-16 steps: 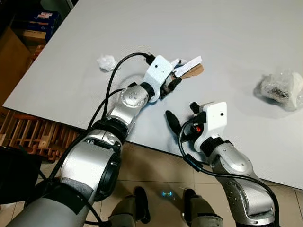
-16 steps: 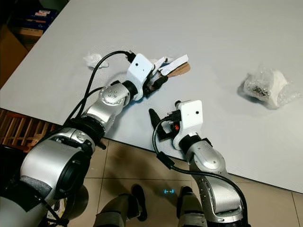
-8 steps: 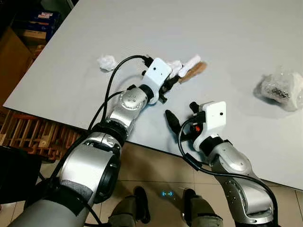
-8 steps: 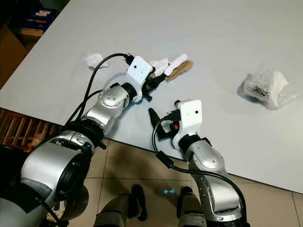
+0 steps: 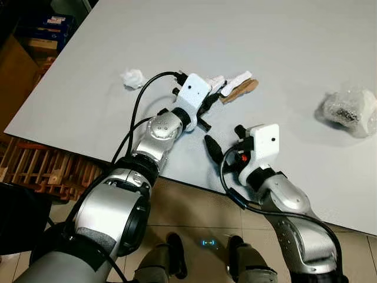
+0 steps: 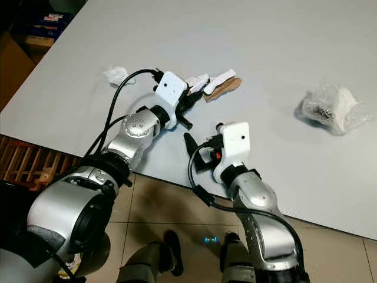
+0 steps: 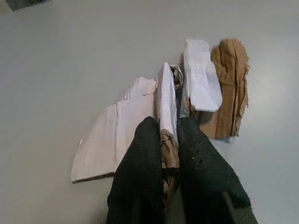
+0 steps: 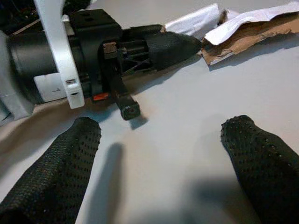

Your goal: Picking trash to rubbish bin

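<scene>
Two black fingers of the left gripper (image 7: pixel 163 154) are closed tight on a folded scrap of torn packaging (image 7: pixel 166 100), with only a thin edge of white and brown paper between the pads. The scrap is a bundle of white paper strips and corrugated brown cardboard (image 5: pixel 238 89): one flat white flap fans out to the side, a narrow white fold stands on edge between the fingers, and a thicker white piece lies on top of the ragged brown cardboard. It rests on the grey table (image 5: pixel 294 47), near the middle of the near half. Its long axis runs away from the gripper, in line with the left forearm, with the brown end pointing toward the table's far right and the pinched end toward the robot.

The right gripper (image 8: pixel 163 154) hovers low over the table just beside the left wrist, its fingers spread wide apart with nothing between them; it faces the left gripper's black housing and the near end of the scrap.

A small crumpled white paper ball (image 5: pixel 132 77) lies on the table to the left of the left arm, apart from the scrap. A crumpled clear plastic bag (image 5: pixel 350 111) with dark bits inside sits well off to the right.
</scene>
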{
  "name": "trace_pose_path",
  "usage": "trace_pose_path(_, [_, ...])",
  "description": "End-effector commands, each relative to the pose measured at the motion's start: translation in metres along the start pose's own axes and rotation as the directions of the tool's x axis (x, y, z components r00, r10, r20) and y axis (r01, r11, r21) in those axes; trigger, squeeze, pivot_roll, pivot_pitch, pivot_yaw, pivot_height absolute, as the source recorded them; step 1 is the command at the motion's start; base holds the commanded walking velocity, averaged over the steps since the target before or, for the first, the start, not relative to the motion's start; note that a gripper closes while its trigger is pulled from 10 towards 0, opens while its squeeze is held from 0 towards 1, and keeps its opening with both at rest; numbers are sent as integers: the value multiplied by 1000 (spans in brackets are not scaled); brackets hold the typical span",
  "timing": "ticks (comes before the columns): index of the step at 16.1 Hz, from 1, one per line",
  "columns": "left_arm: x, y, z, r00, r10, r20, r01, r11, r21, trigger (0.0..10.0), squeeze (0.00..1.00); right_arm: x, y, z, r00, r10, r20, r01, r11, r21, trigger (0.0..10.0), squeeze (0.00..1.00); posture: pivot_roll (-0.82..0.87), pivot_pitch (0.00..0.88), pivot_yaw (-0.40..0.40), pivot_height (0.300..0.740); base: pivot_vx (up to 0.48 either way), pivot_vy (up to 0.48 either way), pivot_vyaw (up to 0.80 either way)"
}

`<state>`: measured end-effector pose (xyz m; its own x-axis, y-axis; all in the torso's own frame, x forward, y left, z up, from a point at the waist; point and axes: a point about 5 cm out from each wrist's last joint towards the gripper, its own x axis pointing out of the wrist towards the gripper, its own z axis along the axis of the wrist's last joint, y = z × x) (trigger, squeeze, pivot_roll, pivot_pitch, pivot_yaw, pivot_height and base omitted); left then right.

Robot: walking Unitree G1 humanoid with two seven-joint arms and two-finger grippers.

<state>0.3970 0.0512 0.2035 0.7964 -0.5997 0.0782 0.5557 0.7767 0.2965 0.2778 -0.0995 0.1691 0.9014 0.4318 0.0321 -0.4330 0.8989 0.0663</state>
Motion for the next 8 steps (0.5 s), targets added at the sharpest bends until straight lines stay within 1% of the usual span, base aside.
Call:
trace_pose_path(1, [-7, 6, -9, 999, 51, 11, -51, 998, -43, 10000, 0, 1, -1, -16, 997, -6, -72, 8, 1000, 24, 10000, 0, -195, 262, 150, 740, 0, 0, 0])
trace_pose_path(2, [-8, 8, -7, 997, 71, 32, -69, 997, -45, 10000, 0, 2, -2, -15, 998, -7, -68, 8, 1000, 21, 10000, 0, -193, 260, 151, 740, 0, 0, 0])
trace_pose_path(3, [-11, 17, 1, 988, 122, 97, -117, 991, -58, 10000, 0, 5, -5, -14, 998, -10, -59, 11, 1000, 15, 10000, 0, -186, 244, 152, 740, 0, 0, 0])
trace_pose_path(4, [-13, 23, 5, 980, 151, 127, -143, 988, -65, 10000, 0, 7, -6, -13, 998, -11, -54, 12, 1000, 13, 10000, 0, -180, 235, 153, 740, 0, 0, 0])
trace_pose_path(5, [-16, 29, 9, 969, 189, 162, -179, 981, -75, 10000, 0, 8, -7, -12, 999, -10, -49, 11, 1000, 10, 10000, 0, -174, 223, 152, 740, 0, 0, 0])
trace_pose_path(6, [-19, 36, 14, 954, 225, 196, -209, 973, -100, 10000, 0, 11, -9, -12, 999, -9, -45, 9, 1000, 7, 10000, 0, -164, 213, 152, 740, 0, 0, 0])
trace_pose_path(8, [-23, 42, 21, 934, 255, 249, -231, 965, -124, 10000, 0, 16, -10, -11, 999, -4, -38, 4, 1000, 1, 10000, 0, -155, 196, 150, 740, 0, 0, 0])
